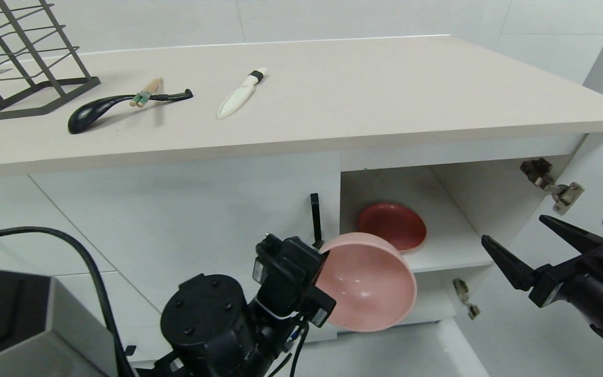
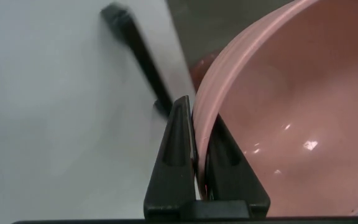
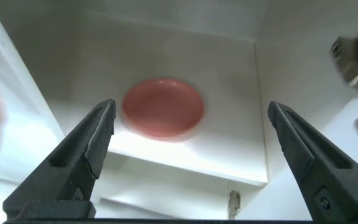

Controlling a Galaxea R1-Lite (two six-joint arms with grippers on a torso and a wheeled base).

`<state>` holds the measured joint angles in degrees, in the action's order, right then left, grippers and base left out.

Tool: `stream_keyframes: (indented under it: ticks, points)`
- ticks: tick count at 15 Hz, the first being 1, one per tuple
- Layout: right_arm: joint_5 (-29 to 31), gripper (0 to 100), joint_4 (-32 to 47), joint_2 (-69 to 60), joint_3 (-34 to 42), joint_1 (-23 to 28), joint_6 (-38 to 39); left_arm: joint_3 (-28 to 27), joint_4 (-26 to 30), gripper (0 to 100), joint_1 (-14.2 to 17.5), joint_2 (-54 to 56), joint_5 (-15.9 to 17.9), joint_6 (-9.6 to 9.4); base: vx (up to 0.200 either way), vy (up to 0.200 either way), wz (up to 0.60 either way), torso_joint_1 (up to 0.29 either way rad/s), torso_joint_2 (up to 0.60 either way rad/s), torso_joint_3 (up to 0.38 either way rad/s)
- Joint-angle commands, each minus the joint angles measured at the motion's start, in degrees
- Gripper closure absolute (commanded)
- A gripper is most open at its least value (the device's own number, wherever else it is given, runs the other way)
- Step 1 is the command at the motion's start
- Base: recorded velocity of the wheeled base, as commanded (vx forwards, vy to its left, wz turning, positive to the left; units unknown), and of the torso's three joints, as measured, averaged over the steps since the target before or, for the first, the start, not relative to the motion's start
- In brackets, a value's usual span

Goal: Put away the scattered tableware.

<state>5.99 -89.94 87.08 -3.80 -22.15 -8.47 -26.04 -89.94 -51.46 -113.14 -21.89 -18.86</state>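
Pink bowl [image 1: 369, 285] is held in the air in front of the open cabinet, at the left side of the opening and lower than the counter [image 1: 359, 89]. It is tipped on edge, with the inside facing the head camera. The left claw [image 2: 196, 146] is clamped narrow on the bowl's rim, one finger inside the wall and one outside. A black door handle [image 1: 315, 217] stands upright on the closed white door just beside that claw.

A red plate [image 1: 393, 225] lies flat on the cabinet shelf [image 1: 448, 246], behind the bowl and toward the middle of the shelf. I cannot tell from these views whether bowl and plate touch.

The right claw [image 1: 513, 229] hangs on the right side of the opening, spread wide and holding nothing, with its tips pointing into the cabinet toward the plate. Above it is the upper metal hinge [image 1: 553, 183] of the open door.

On the counter, well apart from the bowl:
- A black spoon [image 1: 97, 110] lies at the left.
- Wooden chopsticks [image 1: 146, 92] rest across the spoon's handle.
- A white knife [image 1: 238, 95] with a black band lies to their right, apart from both.
- A dark wire rack [image 1: 24, 57] stands at the far left corner, near the spoon's bowl end.
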Motion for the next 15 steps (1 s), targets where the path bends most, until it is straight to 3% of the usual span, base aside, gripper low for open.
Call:
stream_keyframes:
  ticks: [1,3,5,6,8,15]
  points:
    - [-0.01,0,-0.06,-2.35,0.38,0.00,0.12,-5.78,-0.06,100,-2.51,-5.07,-0.61,-0.21,0.000,0.000,0.00,0.000,0.00,0.000]
    - [-0.01,0,-0.06,-1.65,0.73,0.00,0.12,-11.23,-0.06,100,-3.12,-9.03,-1.13,-2.23,0.000,0.000,0.00,0.000,0.00,0.000]
    - [-0.01,0,-0.06,-0.86,0.99,0.00,0.39,-16.59,-0.06,100,-3.21,-11.84,-1.57,-2.85,0.000,0.000,0.00,0.000,0.00,0.000]
    - [-0.01,0,-0.06,-0.86,0.82,0.09,0.83,-20.72,-0.06,100,-3.12,-13.60,-3.33,-3.11,0.000,0.000,0.00,0.000,0.00,0.000]
    - [-0.01,0,-0.06,-1.12,0.38,0.27,1.70,-26.78,-0.06,100,-3.12,-16.50,-6.41,-2.67,0.000,0.000,0.00,0.000,0.00,0.000]
    - [-0.01,0,-0.06,-1.82,-0.50,0.18,2.06,-33.64,-0.06,100,-3.21,-20.19,-6.76,-1.27,0.000,0.000,0.00,0.000,0.00,0.000]
